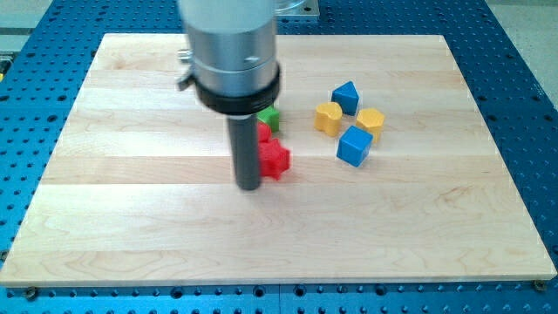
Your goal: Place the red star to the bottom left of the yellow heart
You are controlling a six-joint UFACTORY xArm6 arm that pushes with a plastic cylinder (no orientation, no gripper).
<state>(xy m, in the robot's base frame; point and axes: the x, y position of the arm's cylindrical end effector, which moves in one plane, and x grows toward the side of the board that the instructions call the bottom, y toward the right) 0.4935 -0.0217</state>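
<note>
My tip (249, 186) rests on the board just left of the red star (275, 160), touching or nearly touching it. The yellow heart (328, 117) lies to the star's upper right, a short gap away. A second red block (263, 133) sits right behind the star, partly hidden by the rod. A green block (269, 118) shows behind that, mostly hidden by the arm's body.
A blue block (346, 96) sits above the heart. A yellow block (370, 120) lies to the heart's right. A blue cube (354, 146) lies below that. The wooden board (131, 218) lies on a blue perforated table.
</note>
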